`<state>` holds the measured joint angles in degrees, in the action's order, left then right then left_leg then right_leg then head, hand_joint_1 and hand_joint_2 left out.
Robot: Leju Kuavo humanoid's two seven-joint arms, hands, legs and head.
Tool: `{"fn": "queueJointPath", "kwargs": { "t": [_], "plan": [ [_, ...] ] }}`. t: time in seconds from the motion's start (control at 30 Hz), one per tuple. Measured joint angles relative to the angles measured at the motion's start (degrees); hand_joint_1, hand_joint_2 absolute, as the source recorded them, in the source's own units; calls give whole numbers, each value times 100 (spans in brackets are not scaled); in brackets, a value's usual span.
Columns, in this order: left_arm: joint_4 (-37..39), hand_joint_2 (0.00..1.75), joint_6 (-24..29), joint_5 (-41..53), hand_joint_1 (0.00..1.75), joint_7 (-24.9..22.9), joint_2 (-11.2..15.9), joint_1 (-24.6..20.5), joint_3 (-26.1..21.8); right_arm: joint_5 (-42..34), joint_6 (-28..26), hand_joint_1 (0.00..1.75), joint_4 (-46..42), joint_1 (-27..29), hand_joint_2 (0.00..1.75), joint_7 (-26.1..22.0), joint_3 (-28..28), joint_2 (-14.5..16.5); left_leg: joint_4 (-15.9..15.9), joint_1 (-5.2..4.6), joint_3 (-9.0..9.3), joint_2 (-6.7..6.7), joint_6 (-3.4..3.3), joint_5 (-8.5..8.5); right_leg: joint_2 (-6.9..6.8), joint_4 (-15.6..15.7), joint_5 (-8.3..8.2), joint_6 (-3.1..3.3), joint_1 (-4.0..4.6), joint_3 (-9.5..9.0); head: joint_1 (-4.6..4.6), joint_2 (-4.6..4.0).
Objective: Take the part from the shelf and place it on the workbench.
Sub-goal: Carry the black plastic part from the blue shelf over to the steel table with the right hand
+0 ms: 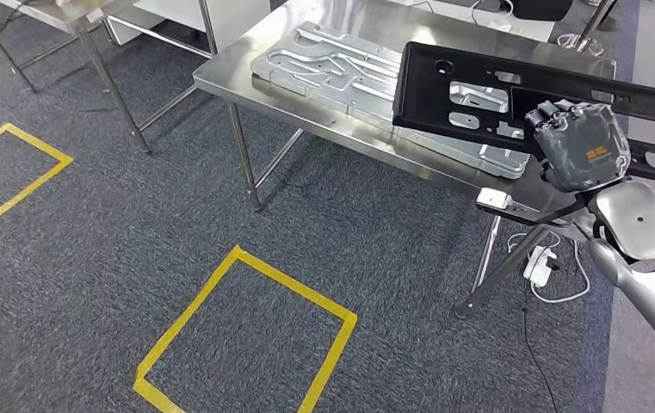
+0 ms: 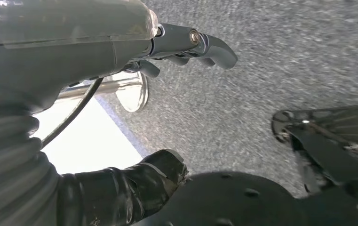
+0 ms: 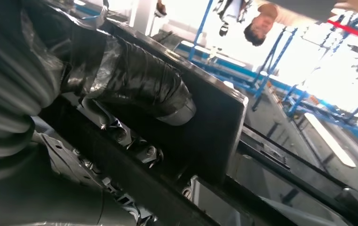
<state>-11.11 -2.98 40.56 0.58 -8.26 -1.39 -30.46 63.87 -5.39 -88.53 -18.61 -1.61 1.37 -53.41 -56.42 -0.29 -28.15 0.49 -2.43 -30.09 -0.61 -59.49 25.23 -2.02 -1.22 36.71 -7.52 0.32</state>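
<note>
The black frame point(image 1: 513, 103) is being held by the right hand point(image 1: 582, 144) above the near end of the steel table point(image 1: 306, 95), and it is being kept tilted up on edge and out over the tabletop, presumably so that it can be lowered; it is not yet resting on the surface, and a grey metal plate point(image 1: 341, 73) with raised channels is already lying on the table beneath it, so the frame is likely being carried above that plate rather than beside it. In the right wrist view the thumb point(image 3: 139, 84) is being pressed across a broad flat edge of the frame point(image 3: 205, 127), which confirms a clamped hold that the head view is only hinting at; blue racking point(image 3: 261, 70) and a person are also being shown there in the distance. The left hand point(image 2: 120, 188) is being shown in its own wrist view hanging over the grey carpet point(image 2: 285, 61) with nothing in it; its fingers appear loosely spread, though the angle is poor. Yellow floor tape point(image 1: 246, 327) is being shown on the carpet near the table.
</note>
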Motion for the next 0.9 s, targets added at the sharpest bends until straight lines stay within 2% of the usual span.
{"fn": "queueJointPath", "kwargs": {
  "t": [0.07,0.13,0.17,0.27,0.3,0.33,0.37,0.43,0.47,0.5,0.53,0.6,0.63,0.67,0.73,0.8,0.83,0.87,0.9],
  "plan": [
    [-1,175,-2,20,0,8,-1,-17,-1,1,1,175,1,-20,175,-7,9,-30,-41,-14,25,18,62,-35,19,44,49,121,18,-59,-6,2],
    [-3,175,-4,31,0,11,1,-24,-1,2,2,175,0,-30,175,-10,12,-58,-329,-10,-58,10,105,-53,42,82,114,208,-7,-192,-2,2],
    [-3,175,-4,36,0,11,2,-25,-1,2,1,175,-2,-38,175,-11,13,-68,-619,-2,-215,0,127,-99,50,95,157,242,-21,-275,-1,2],
    [-3,175,-4,44,0,11,1,-15,-3,2,3,175,-1,-44,175,-16,37,-75,-1625,27,-965,-13,178,-428,64,106,323,289,-13,-481,7,1],
    [-3,175,-4,47,0,11,1,-9,-3,2,3,175,-1,-39,175,-19,47,-75,-1785,31,-1164,-13,180,-496,76,106,386,286,-10,-555,9,1],
    [-3,175,-4,52,0,11,0,-1,-3,2,3,175,0,-34,175,-22,53,-75,-1771,33,-1277,-14,176,-475,89,106,453,280,-10,-638,9,1],
    [-3,175,-4,56,0,11,0,9,-4,2,3,175,0,-31,175,-23,55,-75,-1582,32,-1305,-14,162,-340,103,107,526,270,-11,-734,9,1],
    [-2,175,-4,60,0,11,2,38,-5,2,4,175,2,-27,175,-25,61,-73,-913,18,-1225,-27,113,248,122,108,684,235,-11,-924,7,0],
    [-1,175,-4,61,0,10,8,51,-7,0,4,175,3,-24,175,-26,70,-71,-624,2,-1182,-36,84,486,137,121,753,202,-9,-990,8,0],
    [0,175,-4,62,0,10,13,53,-7,-4,6,175,3,-19,175,-29,81,-72,-453,-15,-1148,-45,55,649,147,153,808,162,-6,-1038,9,0],
    [1,175,-4,65,0,9,18,50,-8,-10,8,175,3,-4,175,-36,91,-75,-376,-36,-1124,-54,25,676,156,175,829,121,-9,-1081,9,0],
    [1,175,-4,72,0,6,19,25,-8,-22,10,175,1,16,175,-48,95,-99,-273,-47,-991,-51,-48,617,155,191,798,51,-22,-1147,11,2],
    [1,175,-5,74,0,4,18,24,-9,-26,11,175,1,20,175,-52,92,-113,-200,-46,-897,-53,-84,587,145,89,759,31,-33,-1135,10,2],
    [1,175,-5,75,0,3,17,26,-10,-29,11,175,1,10,175,-52,89,-125,-143,-39,-791,-54,-117,558,134,-103,740,18,-39,-1038,10,2],
    [1,175,-8,75,0,3,17,27,-13,-39,13,175,2,2,175,-58,88,-134,-66,-33,-597,-67,-157,463,116,-727,841,2,-40,-616,7,1],
    [1,175,-14,75,0,3,17,23,-14,-69,19,175,5,34,175,-70,97,-133,-48,-35,-410,-89,-170,317,115,-1211,1143,-18,-36,-115,6,1],
    [1,175,-18,75,0,3,17,24,-15,-85,22,175,7,59,175,-77,103,-132,-46,-37,-296,-101,-167,227,114,-1262,1274,-28,-35,64,6,1],
    [1,175,-21,75,0,2,17,25,-16,-99,24,175,7,82,175,-80,109,-130,-46,-40,-168,-111,-160,130,111,-1160,1301,-30,-35,168,6,1],
    [1,175,-23,75,0,1,18,31,-20,-106,25,175,7,104,175,-77,113,-126,-46,-45,-26,-117,-150,26,105,-939,1171,-21,-33,220,6,1]
  ]
}}
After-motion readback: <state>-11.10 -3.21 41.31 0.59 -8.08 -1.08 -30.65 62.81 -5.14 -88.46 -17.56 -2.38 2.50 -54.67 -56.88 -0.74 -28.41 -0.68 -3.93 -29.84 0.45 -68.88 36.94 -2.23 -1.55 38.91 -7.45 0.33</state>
